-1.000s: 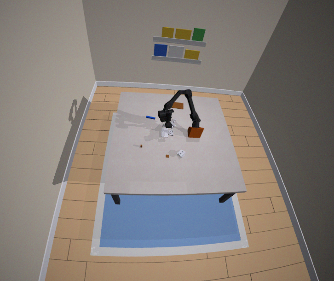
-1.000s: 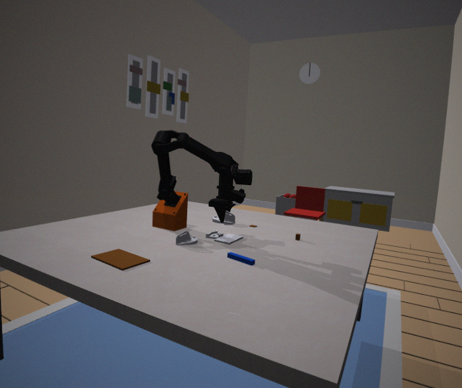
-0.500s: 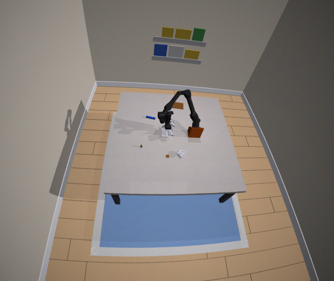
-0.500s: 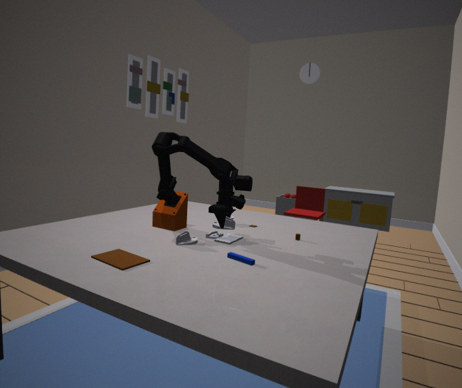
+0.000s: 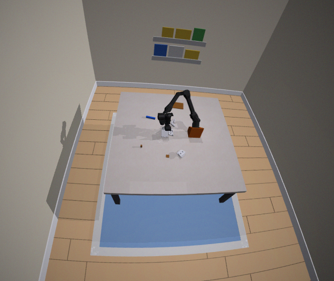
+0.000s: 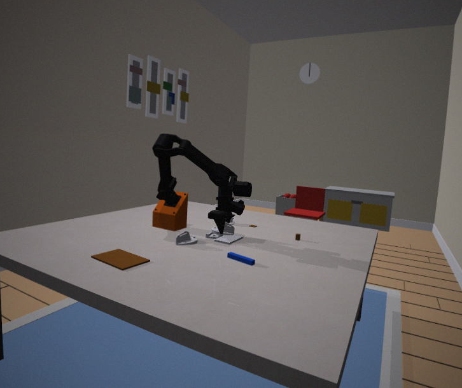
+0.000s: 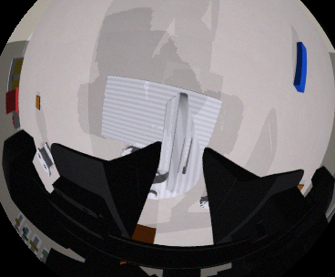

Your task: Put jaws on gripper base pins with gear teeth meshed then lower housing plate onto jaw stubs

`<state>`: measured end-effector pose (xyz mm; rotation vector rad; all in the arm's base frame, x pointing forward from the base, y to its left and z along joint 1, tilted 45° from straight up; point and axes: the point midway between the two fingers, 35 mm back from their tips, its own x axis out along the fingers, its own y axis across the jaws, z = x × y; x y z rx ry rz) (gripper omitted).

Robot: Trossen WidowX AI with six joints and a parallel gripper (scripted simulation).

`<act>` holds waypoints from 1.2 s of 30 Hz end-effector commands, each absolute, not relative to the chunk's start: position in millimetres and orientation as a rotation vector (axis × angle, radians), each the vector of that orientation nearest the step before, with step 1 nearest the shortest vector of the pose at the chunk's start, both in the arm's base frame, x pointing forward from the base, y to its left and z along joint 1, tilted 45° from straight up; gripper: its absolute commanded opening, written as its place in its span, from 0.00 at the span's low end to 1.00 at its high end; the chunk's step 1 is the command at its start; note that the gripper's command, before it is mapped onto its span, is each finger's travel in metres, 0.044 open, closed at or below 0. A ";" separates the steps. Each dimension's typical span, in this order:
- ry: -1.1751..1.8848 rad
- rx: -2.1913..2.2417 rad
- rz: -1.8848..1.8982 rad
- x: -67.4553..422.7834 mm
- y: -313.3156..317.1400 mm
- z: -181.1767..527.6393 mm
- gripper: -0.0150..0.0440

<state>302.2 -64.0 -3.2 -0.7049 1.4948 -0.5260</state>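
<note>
Low over the gripper base (image 6: pixel 210 235), the gripper (image 5: pixel 168 128) (image 6: pixel 221 229) (image 7: pixel 182 149) grips one jaw (image 6: pixel 228 229) (image 7: pixel 176 137); the blue bar (image 5: pixel 150 117) (image 6: pixel 240 258) (image 7: pixel 300 67) lies apart

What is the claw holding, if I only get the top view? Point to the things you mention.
Observer: A white finned part (image 6: pixel 228 228) (image 7: pixel 177 126), upright between the fingers of the gripper (image 5: pixel 168 128) (image 6: pixel 221 231) (image 7: pixel 182 149).
Operator: What does the white plate (image 5: pixel 164 133) (image 6: pixel 230 239) (image 7: pixel 128 105) look like close up?
Observer: Its top has fine parallel stripes, seen in the wrist view.
Operator: Anything on the walls that I miss?
Observer: Yes, a round clock (image 6: pixel 309 73), in the exterior view.
</note>
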 end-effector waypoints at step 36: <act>1.504 -0.720 -0.520 299.5 -69.8 -10.3 0.48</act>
